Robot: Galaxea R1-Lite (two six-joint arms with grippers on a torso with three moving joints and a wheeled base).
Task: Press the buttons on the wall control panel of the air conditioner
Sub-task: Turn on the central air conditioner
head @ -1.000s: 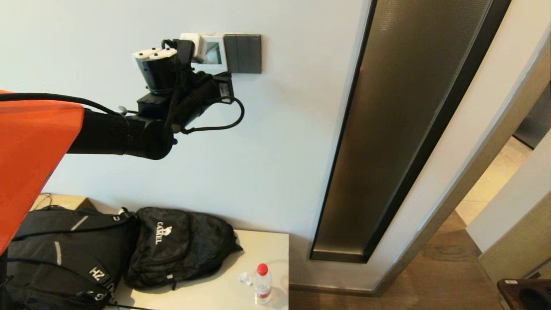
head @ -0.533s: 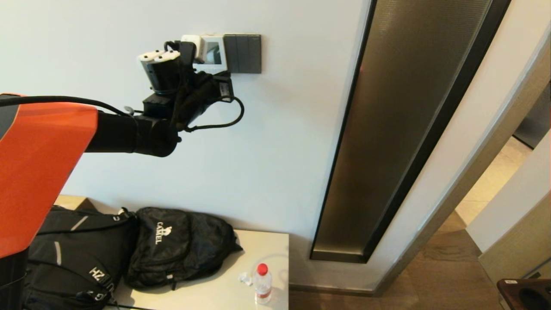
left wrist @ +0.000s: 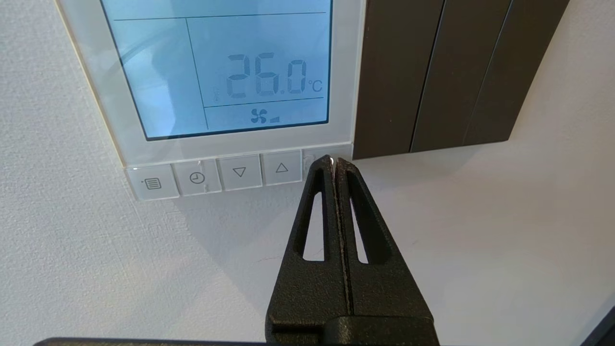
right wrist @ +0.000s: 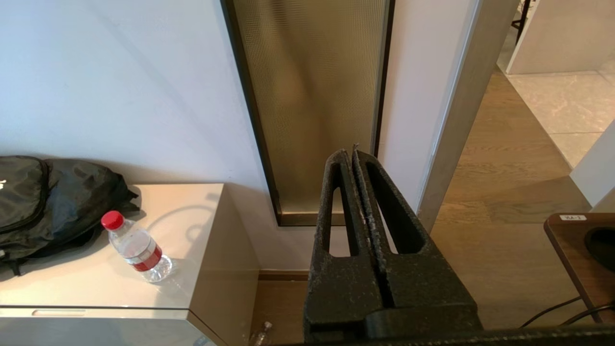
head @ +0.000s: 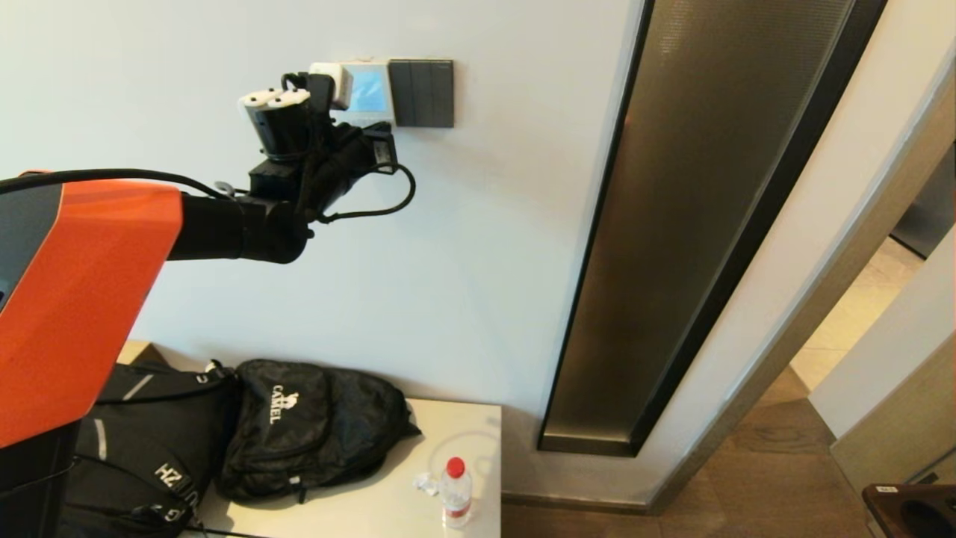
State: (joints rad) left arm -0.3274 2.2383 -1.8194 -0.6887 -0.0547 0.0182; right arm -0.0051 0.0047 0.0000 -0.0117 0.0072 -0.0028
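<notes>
The rectangular screen of the small square white plastic wall control panel (left wrist: 226,77), grey a second ago, is now lit light blue with 26.0 °C shown, and the left gripper (left wrist: 332,161) is held with its black jaws clenched together, empty, their tips touching the rightmost of the row of tiny pale buttons (left wrist: 218,174) along the panel's lower edge. Just beside the jaws the dark grey three-rocker switch plate (left wrist: 447,72) is mounted, nothing being interposed between tips and button. The right gripper (right wrist: 353,153) is parked well apart with jaws likewise pressed shut, pointed toward the ribbed bronze glass panel (right wrist: 312,96), with the black backpacks (head: 314,426) and the clear red-capped plastic bottle (head: 455,492) lying on the pale cabinet top (head: 388,508) below.
</notes>
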